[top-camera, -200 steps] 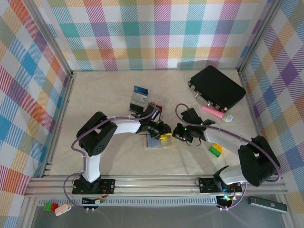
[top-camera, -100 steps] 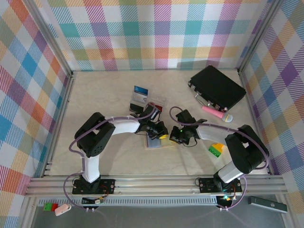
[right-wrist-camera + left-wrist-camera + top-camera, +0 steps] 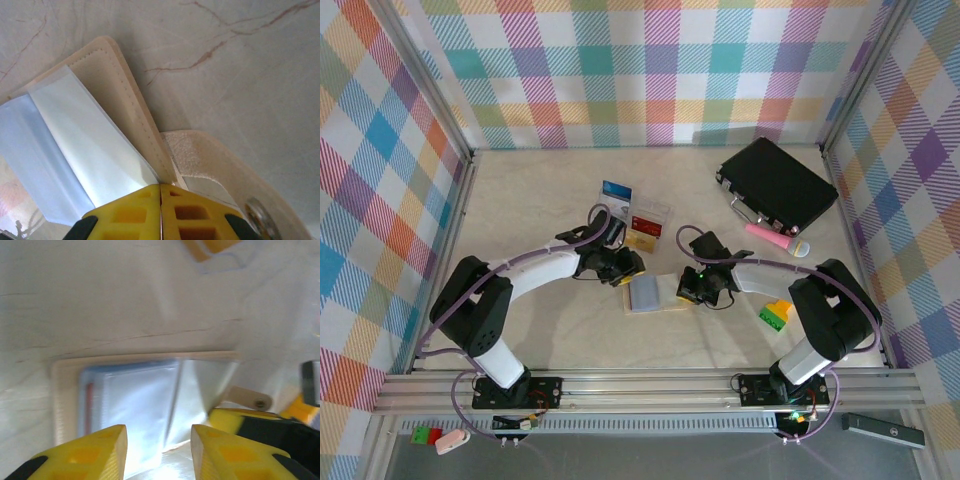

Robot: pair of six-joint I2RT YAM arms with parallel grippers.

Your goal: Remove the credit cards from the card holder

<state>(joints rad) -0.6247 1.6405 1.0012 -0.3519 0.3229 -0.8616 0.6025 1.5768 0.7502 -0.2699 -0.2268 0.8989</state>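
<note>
top external view gives you the card holder (image 3: 653,294) lying open and flat on the table (image 3: 520,220), near the middle, between the two grippers. the left gripper (image 3: 625,270) is just beside its left far corner, and the right gripper (image 3: 689,289) is at its right edge.

from the left wrist you see the left gripper (image 3: 158,440) with its yellow fingers (image 3: 95,452) spread apart and nothing between them. it hangs over the card holder (image 3: 130,400), which shows a cream border and pale blue clear sleeves. a thin red line stands at the left side of one sleeve, but you cannot tell what it is.

from the right wrist you see the right gripper (image 3: 160,202) with its fingers pressed together, pinching the cream edge of the card holder (image 3: 75,125) next to the snap tab (image 3: 210,165).

behind the holder, the clear tray (image 3: 661,211) carries the credit cards (image 3: 641,240): a yellow-gold one and, just behind it, a red one. you cannot tell if they lie in a compartment or on top. both are apart from the holder.

a black case (image 3: 777,183) rests at the far right, with a pink microphone (image 3: 772,238) near it.
</note>
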